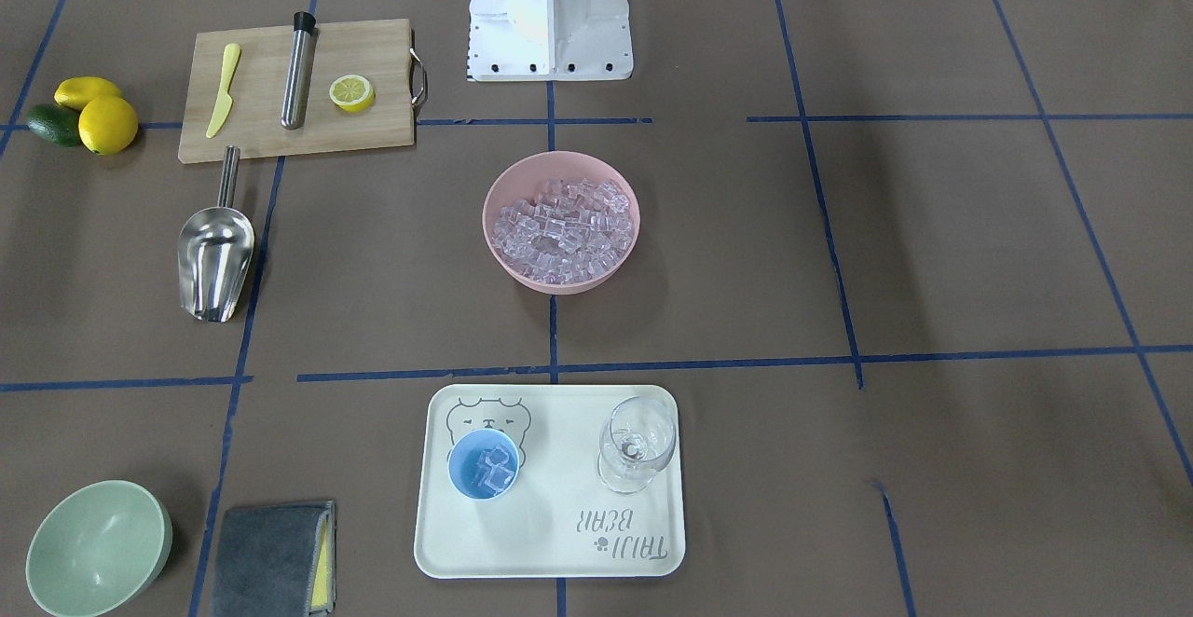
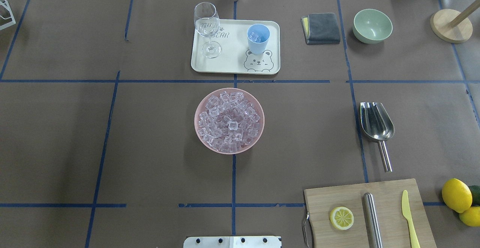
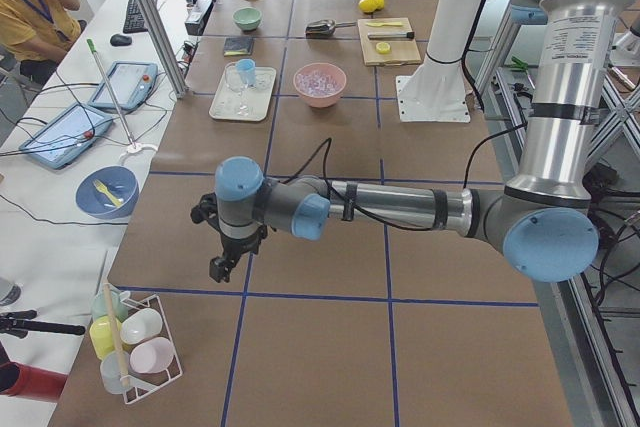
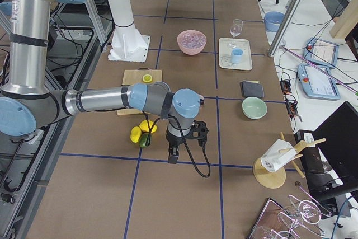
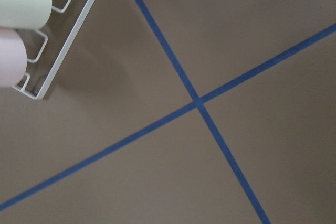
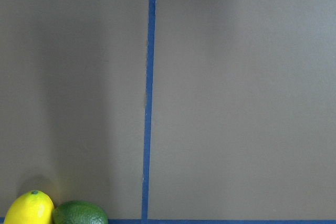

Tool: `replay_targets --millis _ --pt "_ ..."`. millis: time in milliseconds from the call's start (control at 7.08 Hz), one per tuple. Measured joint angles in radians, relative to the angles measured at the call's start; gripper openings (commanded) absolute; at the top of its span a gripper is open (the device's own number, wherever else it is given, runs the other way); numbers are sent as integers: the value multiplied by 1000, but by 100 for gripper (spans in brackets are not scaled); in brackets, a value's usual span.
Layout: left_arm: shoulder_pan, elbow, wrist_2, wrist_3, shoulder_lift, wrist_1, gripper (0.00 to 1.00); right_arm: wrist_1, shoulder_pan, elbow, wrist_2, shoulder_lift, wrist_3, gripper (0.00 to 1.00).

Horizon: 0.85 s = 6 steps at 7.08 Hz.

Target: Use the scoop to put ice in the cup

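The ice (image 1: 562,226) is a pile of clear cubes in a pink bowl (image 1: 559,283) at the table's middle. The light-blue cup (image 1: 484,464) stands upright on a cream tray (image 1: 559,514) and holds a few ice cubes. The steel scoop (image 1: 214,258) lies empty on the table, beside a wooden board; in the overhead view the scoop (image 2: 376,122) lies right of the bowl. My left gripper (image 3: 222,267) hangs far off at the table's left end. My right gripper (image 4: 173,155) hangs past the lemons at the right end. Both grippers are open.
A clear stemmed glass (image 1: 636,445) stands on the tray beside the cup. The wooden board (image 1: 298,90) carries a yellow knife, a steel cylinder and a lemon half. Lemons and an avocado (image 1: 89,114), a green bowl (image 1: 98,550) and a grey cloth (image 1: 273,556) sit on the right arm's side.
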<state>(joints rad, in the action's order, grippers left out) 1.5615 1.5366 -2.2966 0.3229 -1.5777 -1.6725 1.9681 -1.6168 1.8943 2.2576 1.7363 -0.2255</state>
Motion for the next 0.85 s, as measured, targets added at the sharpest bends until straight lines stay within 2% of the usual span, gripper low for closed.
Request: replay_targets --millis 141,424,847 --pt "20 20 -29 -16 11 28 100 0 0 0 0 0 0 100" --pt "30 81 -2 -23 31 36 100 0 0 1 1 1 0 100" --pt "30 99 22 -22 27 33 100 0 0 2 1 2 0 100"
